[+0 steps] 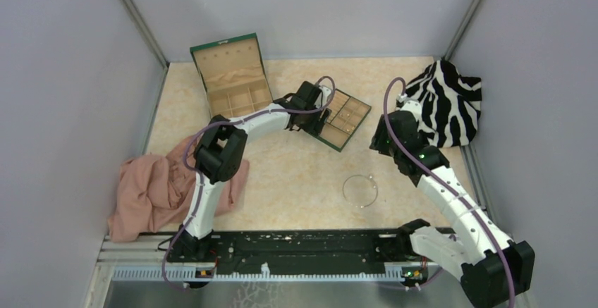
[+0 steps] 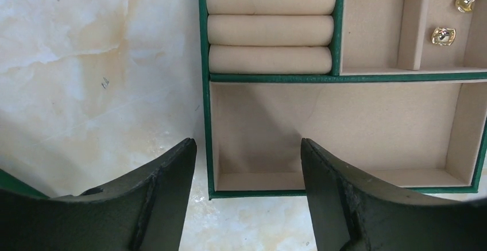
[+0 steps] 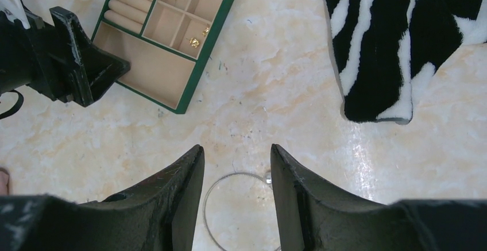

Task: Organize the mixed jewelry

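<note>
Left claw (image 2: 247, 147) hangs over the near corner of the tan compartment tray (image 2: 202, 61), jaws apart and empty. Right claw (image 3: 236, 150) hovers above the desk (image 1: 296, 174), jaws part-spread, holding nothing. The wire hoop (image 1: 343, 191) lies flat on the desk beneath it, well apart from the tray. Gold pieces (image 2: 443, 35) sit in the tray's small compartments. Risks noted: the thin hoop offers little edge, so closing fingers may skid over it or flick it away. Both arms converging on the tray could collide. A knock to the tray could scatter the gold pieces.
</note>
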You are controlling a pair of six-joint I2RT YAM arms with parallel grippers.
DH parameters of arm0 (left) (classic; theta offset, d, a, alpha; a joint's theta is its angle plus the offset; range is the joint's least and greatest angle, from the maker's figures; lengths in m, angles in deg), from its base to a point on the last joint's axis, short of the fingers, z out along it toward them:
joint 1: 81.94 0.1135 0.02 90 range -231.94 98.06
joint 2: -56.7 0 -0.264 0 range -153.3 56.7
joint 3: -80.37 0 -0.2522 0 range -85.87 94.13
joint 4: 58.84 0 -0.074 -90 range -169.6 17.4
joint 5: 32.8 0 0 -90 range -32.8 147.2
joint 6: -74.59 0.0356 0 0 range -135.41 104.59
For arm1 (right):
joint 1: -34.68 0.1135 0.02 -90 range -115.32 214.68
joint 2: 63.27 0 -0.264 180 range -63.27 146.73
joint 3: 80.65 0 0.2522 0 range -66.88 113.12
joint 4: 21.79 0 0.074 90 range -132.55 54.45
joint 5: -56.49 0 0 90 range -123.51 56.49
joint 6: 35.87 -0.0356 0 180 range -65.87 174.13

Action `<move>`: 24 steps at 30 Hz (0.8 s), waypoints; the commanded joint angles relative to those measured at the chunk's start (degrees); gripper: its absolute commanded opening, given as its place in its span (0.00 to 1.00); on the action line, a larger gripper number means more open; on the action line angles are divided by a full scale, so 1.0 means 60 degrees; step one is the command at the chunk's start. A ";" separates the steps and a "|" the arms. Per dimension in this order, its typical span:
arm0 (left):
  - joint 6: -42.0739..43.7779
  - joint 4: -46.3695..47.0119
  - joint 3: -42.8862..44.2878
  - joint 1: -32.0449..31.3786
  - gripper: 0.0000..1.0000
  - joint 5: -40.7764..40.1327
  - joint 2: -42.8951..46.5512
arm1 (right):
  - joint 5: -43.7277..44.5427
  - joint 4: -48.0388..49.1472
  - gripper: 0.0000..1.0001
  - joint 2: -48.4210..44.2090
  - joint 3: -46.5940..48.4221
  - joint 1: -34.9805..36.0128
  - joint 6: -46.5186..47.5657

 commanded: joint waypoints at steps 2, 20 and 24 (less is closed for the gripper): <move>0.0150 -0.0125 0.0306 -0.0036 0.70 0.0090 -0.0185 | 0.0028 0.0215 0.46 -0.0137 -0.0067 -0.0071 -0.0066; 0.0173 -0.0815 -0.0406 0.0535 0.00 0.0107 0.1110 | -0.0171 0.0522 0.46 0.0073 -0.0052 -0.0071 -0.0051; 0.0592 -0.0832 -0.1058 0.0639 0.00 0.0421 0.1905 | -0.0313 0.0656 0.46 0.0193 -0.0023 -0.0071 -0.0042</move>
